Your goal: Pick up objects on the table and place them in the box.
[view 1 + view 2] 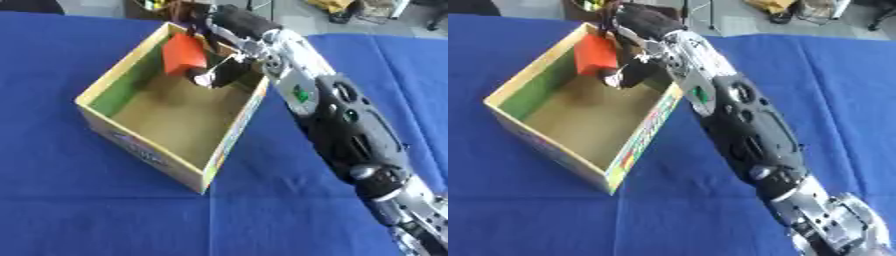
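Nearest the camera, my right arm [350,125] comes in from the lower right and stretches across the blue surface [52,190] into the box [157,155], which stands open-topped at upper left. My right hand [214,75] is inside, over the far corner, fingers curled around a red block [184,54] held above the brown floor. My left hand is out of sight. Judging the risk: the block hangs close to the far wall, so it could catch the rim or tip out if let go there. My forearm crosses the right wall and might nudge the box when pulling back.
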You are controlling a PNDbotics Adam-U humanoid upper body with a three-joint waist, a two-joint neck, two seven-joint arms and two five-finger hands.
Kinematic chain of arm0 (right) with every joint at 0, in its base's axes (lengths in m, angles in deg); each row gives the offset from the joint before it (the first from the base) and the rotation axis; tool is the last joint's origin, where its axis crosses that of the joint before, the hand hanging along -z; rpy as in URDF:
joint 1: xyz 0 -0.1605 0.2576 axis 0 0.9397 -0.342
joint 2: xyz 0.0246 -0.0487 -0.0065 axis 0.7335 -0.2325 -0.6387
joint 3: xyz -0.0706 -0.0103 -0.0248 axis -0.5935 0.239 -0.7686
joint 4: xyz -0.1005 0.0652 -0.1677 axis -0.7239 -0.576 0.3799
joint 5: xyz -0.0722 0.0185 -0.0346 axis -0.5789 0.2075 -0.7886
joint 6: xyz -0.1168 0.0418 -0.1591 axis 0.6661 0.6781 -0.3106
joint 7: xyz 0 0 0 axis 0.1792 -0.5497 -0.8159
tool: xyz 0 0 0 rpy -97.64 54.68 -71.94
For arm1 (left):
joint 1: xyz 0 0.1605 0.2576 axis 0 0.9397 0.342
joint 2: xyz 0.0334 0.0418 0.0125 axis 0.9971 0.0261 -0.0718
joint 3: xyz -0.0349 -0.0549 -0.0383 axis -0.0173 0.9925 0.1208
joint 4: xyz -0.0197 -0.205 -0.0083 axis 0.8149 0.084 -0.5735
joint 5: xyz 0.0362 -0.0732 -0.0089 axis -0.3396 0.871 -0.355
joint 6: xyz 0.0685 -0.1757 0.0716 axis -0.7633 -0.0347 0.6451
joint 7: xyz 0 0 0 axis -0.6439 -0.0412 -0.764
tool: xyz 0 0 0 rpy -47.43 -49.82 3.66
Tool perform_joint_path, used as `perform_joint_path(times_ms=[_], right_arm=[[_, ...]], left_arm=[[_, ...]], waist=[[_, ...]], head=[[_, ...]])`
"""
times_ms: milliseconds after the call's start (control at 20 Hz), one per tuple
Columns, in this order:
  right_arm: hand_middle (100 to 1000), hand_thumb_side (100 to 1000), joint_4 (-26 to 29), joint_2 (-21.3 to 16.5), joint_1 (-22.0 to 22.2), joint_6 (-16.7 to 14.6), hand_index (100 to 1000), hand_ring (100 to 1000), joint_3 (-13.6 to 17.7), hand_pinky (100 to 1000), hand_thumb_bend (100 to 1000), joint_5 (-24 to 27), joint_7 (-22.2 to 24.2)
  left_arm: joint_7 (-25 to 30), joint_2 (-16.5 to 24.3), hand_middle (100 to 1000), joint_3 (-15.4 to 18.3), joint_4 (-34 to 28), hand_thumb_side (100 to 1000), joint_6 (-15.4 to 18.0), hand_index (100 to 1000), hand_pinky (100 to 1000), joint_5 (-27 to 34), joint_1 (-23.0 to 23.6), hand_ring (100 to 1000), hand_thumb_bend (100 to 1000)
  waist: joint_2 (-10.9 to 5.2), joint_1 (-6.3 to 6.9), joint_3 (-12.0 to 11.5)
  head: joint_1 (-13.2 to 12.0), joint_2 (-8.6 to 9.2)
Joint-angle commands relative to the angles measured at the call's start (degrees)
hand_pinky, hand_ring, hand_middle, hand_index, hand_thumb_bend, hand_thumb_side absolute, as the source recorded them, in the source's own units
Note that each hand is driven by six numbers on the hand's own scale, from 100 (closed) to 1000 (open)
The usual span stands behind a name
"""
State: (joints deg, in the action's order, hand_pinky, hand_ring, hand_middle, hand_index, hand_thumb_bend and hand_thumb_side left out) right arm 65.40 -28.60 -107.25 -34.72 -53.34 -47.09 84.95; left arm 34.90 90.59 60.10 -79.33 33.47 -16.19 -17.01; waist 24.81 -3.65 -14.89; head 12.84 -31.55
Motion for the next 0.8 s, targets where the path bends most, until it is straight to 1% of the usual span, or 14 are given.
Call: perform_joint_path(times_ms=[50, 200, 450, 500, 550, 650, 700, 750, 800], right_arm=[[286, 313, -0.77, 0.17, -0.91, -0.82, 377, 554, -0.27, 704, 100, -1.81, 0.17], [292, 300, -2.19, 0.71, -1.09, -1.73, 387, 578, -0.89, 702, 100, -3.45, 1.41], [302, 299, -3.55, 1.31, -1.23, -3.42, 402, 590, -1.62, 699, 100, -5.76, 3.29], [318, 355, -3.55, 1.33, -1.28, -3.93, 430, 605, -1.8, 703, 100, -5.77, 3.64], [350, 413, -3.42, 1.3, -1.32, -4.47, 482, 624, -1.97, 710, 100, -5.55, 4.1], [361, 426, -2.96, 1.2, -1.36, -5.39, 500, 629, -2.21, 712, 100, -4.85, 5.27], [561, 586, -2.67, 1.19, -1.36, -5.97, 696, 720, -2.48, 747, 100, -4.5, 6.12], [692, 653, -2.29, 1.12, -1.38, -7.04, 781, 776, -2.88, 772, 100, -4.13, 7.87], [738, 687, -1.89, 1.02, -1.4, -7.87, 818, 802, -2.98, 785, 100, -3.85, 9.69]], left_arm=[[0.09, 0.37, 628, -0.24, -1.1, 849, 0.3, 756, 321, 0.12, -0.64, 575, 100], [0.11, 0.41, 629, -0.28, -1.1, 848, 0.38, 756, 321, 0.12, -0.63, 575, 100], [0.14, 0.41, 629, -0.25, -1.1, 849, 0.34, 756, 321, 0.01, -0.63, 575, 100], [0.09, 0.41, 629, -0.22, -1.1, 849, 0.33, 756, 321, -0.01, -0.58, 575, 100], [0.06, 0.4, 630, -0.21, -1.1, 849, 0.31, 756, 321, -0.04, -0.55, 575, 100], [0.05, 0.37, 630, -0.2, -1.1, 849, 0.26, 756, 321, -0.07, -0.52, 575, 100], [0.06, 0.37, 630, -0.22, -1.1, 849, 0.25, 756, 322, -0.07, -0.54, 575, 100], [0.1, 0.37, 630, -0.24, -1.1, 849, 0.24, 756, 322, -0.08, -0.55, 575, 100], [0.11, 0.37, 630, -0.24, -1.1, 849, 0.24, 756, 322, -0.09, -0.55, 576, 100]], waist=[[-1.09, 0.38, -0.18], [-1.0, 0.34, -0.25], [-0.92, 0.23, -0.29], [-0.92, 0.2, -0.27], [-0.92, 0.18, -0.25], [-0.93, 0.15, -0.19], [-0.94, 0.14, -0.14], [-0.97, 0.16, -0.05], [-1.0, 0.17, 0.0]], head=[[0.35, 0.26], [0.36, 0.05], [0.37, -0.16], [0.34, -0.19], [0.29, -0.21], [0.23, -0.19], [0.2, -0.15], [0.15, -0.1], [0.15, -0.06]])
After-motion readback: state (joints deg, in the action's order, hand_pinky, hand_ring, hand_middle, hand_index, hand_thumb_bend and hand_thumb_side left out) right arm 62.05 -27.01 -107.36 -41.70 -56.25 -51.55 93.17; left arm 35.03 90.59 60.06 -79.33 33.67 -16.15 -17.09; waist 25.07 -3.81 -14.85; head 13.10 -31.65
